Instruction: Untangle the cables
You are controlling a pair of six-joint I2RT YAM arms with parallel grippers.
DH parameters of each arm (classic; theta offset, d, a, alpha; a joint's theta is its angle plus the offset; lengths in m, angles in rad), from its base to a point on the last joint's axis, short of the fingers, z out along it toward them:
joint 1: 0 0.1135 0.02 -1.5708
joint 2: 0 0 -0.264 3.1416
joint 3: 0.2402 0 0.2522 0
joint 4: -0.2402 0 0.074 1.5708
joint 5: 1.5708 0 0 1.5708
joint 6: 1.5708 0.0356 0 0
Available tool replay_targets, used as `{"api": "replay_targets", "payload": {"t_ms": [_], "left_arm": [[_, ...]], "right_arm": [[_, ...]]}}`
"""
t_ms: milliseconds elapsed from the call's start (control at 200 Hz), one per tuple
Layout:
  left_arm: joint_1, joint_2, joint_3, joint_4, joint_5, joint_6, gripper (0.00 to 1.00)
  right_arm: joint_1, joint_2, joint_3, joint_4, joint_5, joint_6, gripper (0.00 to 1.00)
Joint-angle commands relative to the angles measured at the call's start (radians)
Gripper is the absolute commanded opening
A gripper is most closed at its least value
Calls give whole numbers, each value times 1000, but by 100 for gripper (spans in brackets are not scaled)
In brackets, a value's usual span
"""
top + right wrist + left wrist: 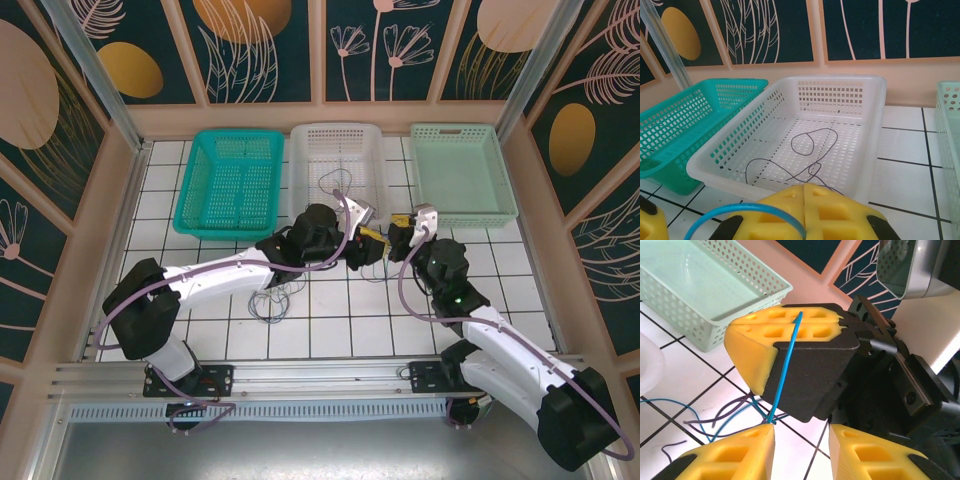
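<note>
Left arm (220,275) hides part of the cables (268,305); blue cable (747,205) perhaps loops past the bottom edge.

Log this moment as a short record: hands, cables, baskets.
right hand: shut on the blue cable
left hand: open, just beside the right hand
blue cable: runs straight from the right hand to one left fingertip; contact unclear
dark cable: lies looped inside the white basket
loose cables: tangled on the tiles beneath the left arm
baskets: teal basket left, white basket middle, pale green basket right, along the far wall
</note>
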Motion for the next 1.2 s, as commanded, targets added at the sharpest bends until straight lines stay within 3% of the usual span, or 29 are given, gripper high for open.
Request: {"api": "replay_targets", "payload": {"t_ms": [0,540,1196], "left_arm": [[-4,10,42,-2,-22,33,33],[-3,-27,31,-58,-129,87,35],[-3,7,65,-76,-106,110,34]], "right_arm": [[9,-4,33,14,-28,21,0],[9,-5,30,-1,-37,21,0],[9,14,47,-13,-28,30,0]]}}
